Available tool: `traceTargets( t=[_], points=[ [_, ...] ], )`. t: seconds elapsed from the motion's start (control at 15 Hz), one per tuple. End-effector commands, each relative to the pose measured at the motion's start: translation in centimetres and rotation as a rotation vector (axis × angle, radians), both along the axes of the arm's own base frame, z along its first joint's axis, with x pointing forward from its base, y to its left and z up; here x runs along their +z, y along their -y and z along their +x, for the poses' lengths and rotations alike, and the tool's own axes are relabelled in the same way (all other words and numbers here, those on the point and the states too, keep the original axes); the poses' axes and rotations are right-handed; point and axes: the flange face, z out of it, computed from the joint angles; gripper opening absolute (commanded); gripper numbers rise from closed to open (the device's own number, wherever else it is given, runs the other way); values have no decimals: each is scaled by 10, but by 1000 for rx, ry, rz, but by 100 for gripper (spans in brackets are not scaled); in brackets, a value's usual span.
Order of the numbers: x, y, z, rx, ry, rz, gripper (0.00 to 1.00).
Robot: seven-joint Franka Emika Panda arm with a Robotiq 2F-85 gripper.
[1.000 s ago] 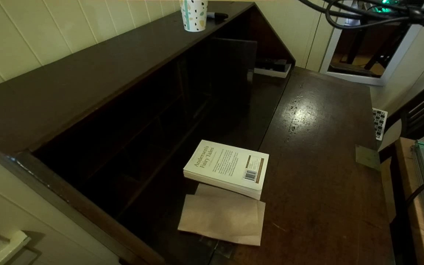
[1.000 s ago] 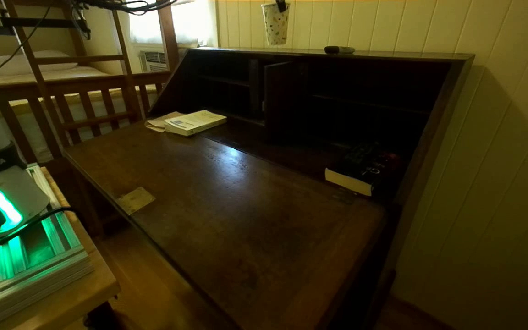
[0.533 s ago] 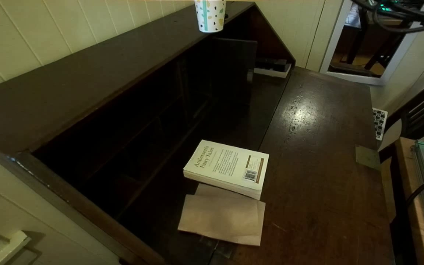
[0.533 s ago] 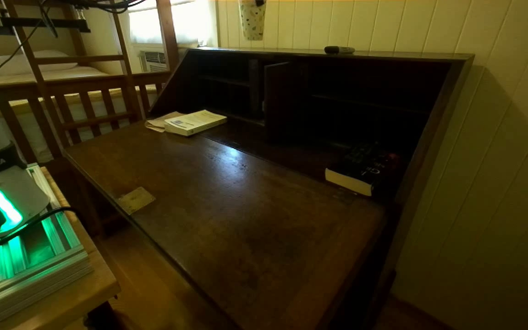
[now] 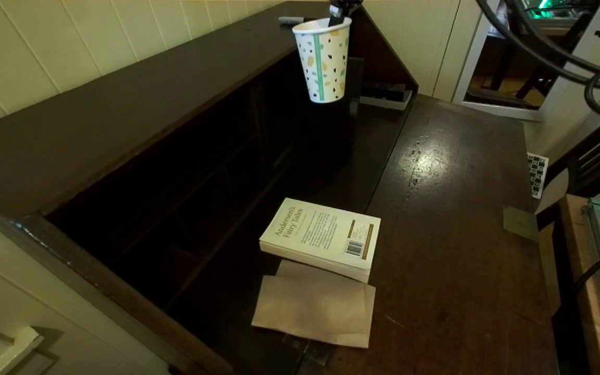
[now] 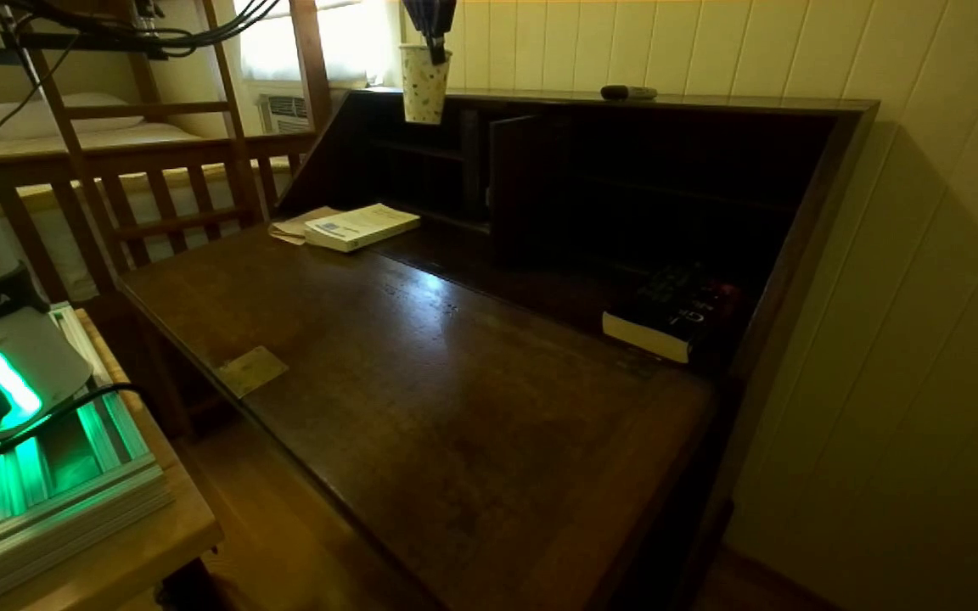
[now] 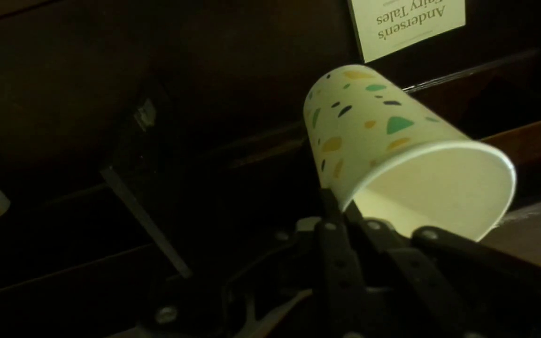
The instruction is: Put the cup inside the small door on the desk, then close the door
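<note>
The white speckled cup (image 5: 326,65) hangs roughly upright in the air near the desk's upper front edge; it also shows in an exterior view (image 6: 424,85). My gripper (image 7: 341,204) is shut on the cup's rim, one finger inside and one outside. The cup (image 7: 369,108) looks empty inside. The small door (image 6: 519,182) stands open, swung out from the cubbyholes of the dark brown desk (image 6: 421,407). In an exterior view the cup covers part of the door (image 5: 355,78). The door's edge (image 7: 146,220) shows left of the gripper in the wrist view. The cubbyhole interiors are very dark.
A pale book (image 5: 321,237) and brown paper (image 5: 315,312) lie on the desk before the cubbyholes. A thick dark book (image 6: 667,314) lies at the desk's other end. A marker (image 6: 627,92) lies on the top ledge. Cables (image 5: 550,52) hang from the arm.
The gripper has carried the cup along and down from above the top ledge, rightward in one exterior picture and leftward in the opposite one. The door and books have not moved.
</note>
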Motion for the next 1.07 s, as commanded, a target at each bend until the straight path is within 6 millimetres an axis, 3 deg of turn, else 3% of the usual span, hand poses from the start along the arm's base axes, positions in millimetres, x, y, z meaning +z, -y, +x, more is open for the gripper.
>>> traceTargets(
  t=[0.0, 0.4, 1.0],
  points=[
    [-31, -2, 1, -11, 12, -8, 1],
    [-87, 8, 18, -56, 37, -2, 1],
    [-137, 9, 54, -119, 86, -10, 1]
  ],
)
